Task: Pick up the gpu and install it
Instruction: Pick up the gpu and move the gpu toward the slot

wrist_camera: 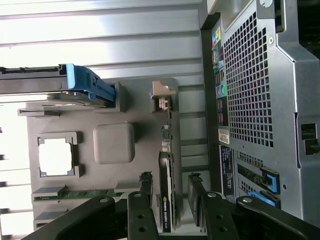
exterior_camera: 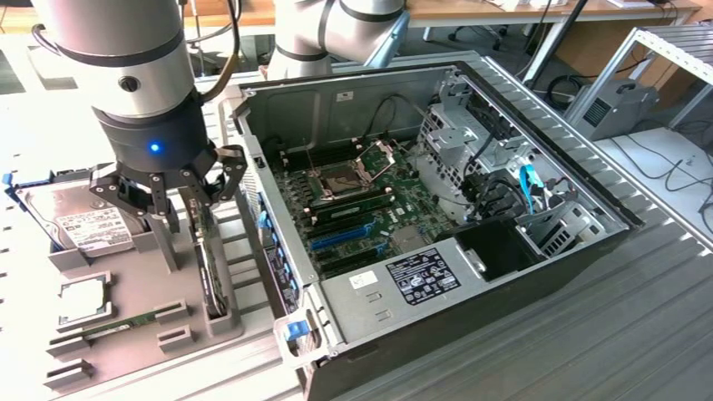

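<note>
The gpu point(exterior_camera: 209, 267) stands on edge in a slot of the grey holder tray point(exterior_camera: 139, 288), beside the open computer case point(exterior_camera: 468, 92). In the wrist view the gpu point(wrist_camera: 165, 195) appears edge-on as a thin dark card, with its silver end bracket point(wrist_camera: 163, 94) at the far end. My gripper point(exterior_camera: 187, 209) hangs right over the card's upper edge. It is open, with one fingertip point(wrist_camera: 145, 181) on each side of the card and a gap to both faces. Nothing is held.
A silver hard drive point(exterior_camera: 92, 224) with a white label lies at the tray's far end. A square processor point(exterior_camera: 83, 297) and a green memory stick point(exterior_camera: 117, 327) sit in the tray. The motherboard point(exterior_camera: 362, 209) with blue slots lies inside the case. The case's perforated rear panel point(wrist_camera: 250, 85) stands close beside the gripper.
</note>
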`<state>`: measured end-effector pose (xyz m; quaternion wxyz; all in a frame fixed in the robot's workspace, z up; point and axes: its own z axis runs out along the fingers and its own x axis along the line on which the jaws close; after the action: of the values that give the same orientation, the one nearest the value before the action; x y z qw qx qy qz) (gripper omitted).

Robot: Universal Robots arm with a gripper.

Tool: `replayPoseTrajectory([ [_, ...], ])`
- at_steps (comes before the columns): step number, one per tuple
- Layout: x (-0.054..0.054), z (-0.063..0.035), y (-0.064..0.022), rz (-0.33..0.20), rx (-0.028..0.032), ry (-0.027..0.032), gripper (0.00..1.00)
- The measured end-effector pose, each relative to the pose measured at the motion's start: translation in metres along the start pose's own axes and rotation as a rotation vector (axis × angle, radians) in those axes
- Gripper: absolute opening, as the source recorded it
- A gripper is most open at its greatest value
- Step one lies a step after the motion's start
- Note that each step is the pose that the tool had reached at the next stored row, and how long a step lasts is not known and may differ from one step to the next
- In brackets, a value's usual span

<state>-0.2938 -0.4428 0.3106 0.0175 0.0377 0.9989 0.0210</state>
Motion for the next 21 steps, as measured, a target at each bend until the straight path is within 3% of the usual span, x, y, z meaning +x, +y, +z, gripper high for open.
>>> replayPoseTrajectory([
  [21,0.0003,0.0087,-0.0003,0.0,0.0,-0.0001,0.42],
])
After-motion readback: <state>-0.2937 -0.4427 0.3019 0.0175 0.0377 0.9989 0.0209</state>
